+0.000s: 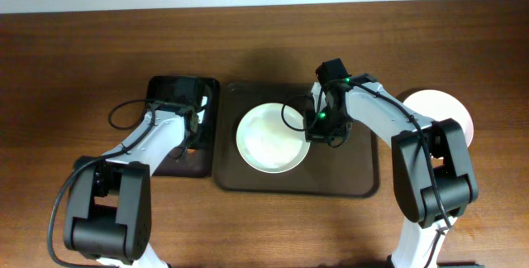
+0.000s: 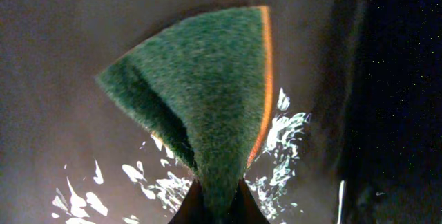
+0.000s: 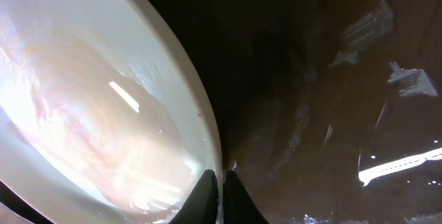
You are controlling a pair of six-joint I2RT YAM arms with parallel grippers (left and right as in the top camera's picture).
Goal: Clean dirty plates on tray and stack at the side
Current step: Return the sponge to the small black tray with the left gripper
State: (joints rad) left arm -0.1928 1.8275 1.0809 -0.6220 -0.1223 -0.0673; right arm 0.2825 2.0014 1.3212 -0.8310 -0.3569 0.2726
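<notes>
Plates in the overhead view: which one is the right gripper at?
The plate lying on the brown tray, with the right gripper at its right rim; the other white plate sits off the tray, on the table.

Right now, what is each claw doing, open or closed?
Left gripper: closed on the green sponge.
Right gripper: closed on the rim of the plate.
</notes>
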